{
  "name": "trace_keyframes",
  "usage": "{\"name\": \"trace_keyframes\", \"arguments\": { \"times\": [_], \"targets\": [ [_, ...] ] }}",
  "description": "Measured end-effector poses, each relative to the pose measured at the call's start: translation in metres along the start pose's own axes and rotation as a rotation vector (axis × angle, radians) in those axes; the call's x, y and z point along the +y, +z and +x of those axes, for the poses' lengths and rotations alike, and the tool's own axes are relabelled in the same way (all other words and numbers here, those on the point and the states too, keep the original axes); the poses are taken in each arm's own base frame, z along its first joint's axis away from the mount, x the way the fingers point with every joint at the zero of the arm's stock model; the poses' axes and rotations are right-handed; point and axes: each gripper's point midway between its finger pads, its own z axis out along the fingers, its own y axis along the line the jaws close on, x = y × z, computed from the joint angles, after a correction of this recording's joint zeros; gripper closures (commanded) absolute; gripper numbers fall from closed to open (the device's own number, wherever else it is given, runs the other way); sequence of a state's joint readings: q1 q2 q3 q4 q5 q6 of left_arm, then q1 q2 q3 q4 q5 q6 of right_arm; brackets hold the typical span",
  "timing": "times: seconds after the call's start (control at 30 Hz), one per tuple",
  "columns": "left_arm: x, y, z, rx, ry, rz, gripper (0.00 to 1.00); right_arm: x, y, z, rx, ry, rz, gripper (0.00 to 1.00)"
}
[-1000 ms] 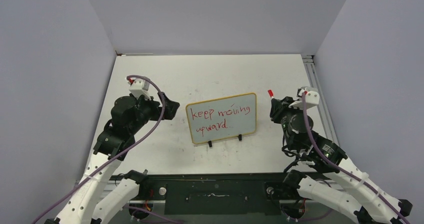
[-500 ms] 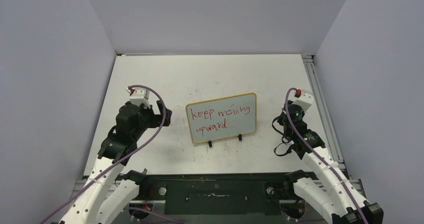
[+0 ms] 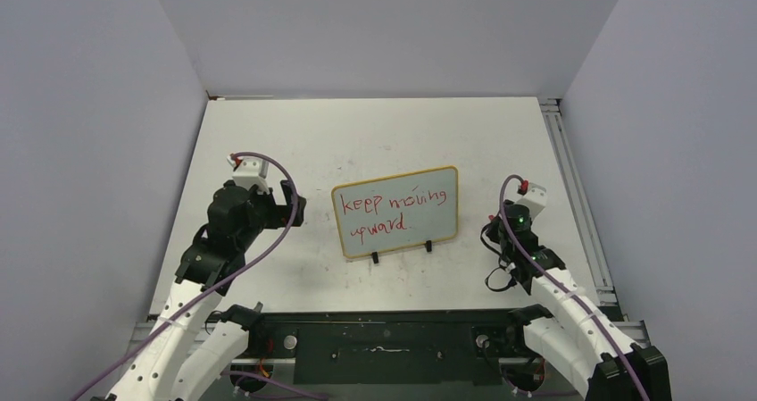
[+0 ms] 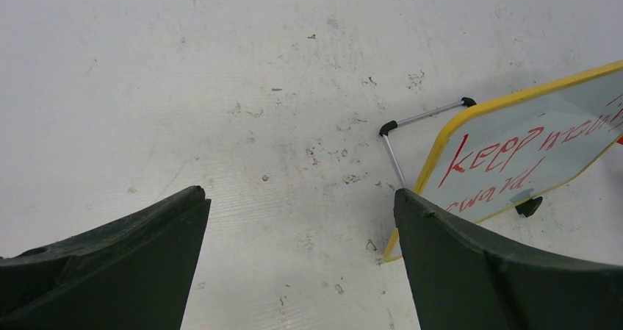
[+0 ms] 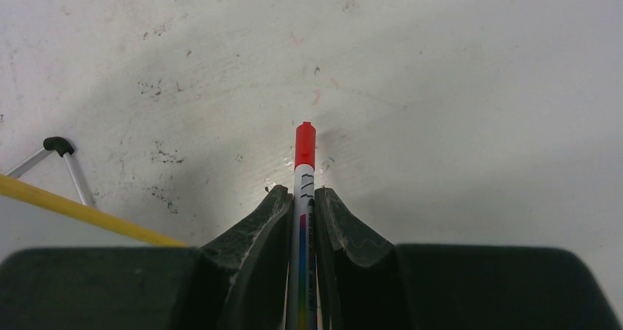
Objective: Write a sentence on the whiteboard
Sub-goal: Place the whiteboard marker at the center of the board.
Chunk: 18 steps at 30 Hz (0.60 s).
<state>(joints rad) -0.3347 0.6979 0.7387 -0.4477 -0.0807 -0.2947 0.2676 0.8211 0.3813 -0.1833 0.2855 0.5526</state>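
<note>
We are judging the writing itself as done. The whiteboard (image 3: 430,219) is standing on its two small black feet near the middle of the counter (image 3: 375,133), between the two arms and leaning back a little on its wire stand (image 4: 422,115). The sentence (image 3: 366,204) is showing in red across two lines, "keep moving" above "upward", and we are reading it as complete, with some bare board to the right of the lower word.

The right fingers (image 5: 257,234) are clenching a red marker (image 5: 304,153), which is sitting straight between them with its red end pointing down at bare counter, just right of the board's yellow frame and apart from the board. We cannot tell whether that end is capped.

The left fingers (image 4: 117,264) are hanging spread wide with nothing between them, hovering over the counter to the left of the board, near it but not touching.

What we are seeing as left is small: setting the marker down somewhere on the counter, perhaps capping it, and bringing both arms home.
</note>
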Motion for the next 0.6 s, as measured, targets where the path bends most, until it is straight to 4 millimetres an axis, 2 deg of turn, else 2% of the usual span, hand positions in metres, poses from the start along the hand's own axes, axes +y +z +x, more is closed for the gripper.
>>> {"name": "trace_keyframes", "arguments": {
  "times": [0.33,0.5,0.6],
  "targets": [
    [0.004,-0.002,0.0,-0.009,-0.009,-0.009,0.04,-0.003,0.016,0.022,0.088,0.086,0.042,0.85],
    [0.005,-0.004,-0.002,-0.019,-0.011,-0.01,0.04,-0.014,0.02,0.023,0.106,0.142,0.074,0.63],
    [0.005,-0.004,-0.002,-0.02,-0.018,-0.009,0.04,-0.018,0.019,0.027,0.124,0.157,0.083,0.54]
  ]
}}
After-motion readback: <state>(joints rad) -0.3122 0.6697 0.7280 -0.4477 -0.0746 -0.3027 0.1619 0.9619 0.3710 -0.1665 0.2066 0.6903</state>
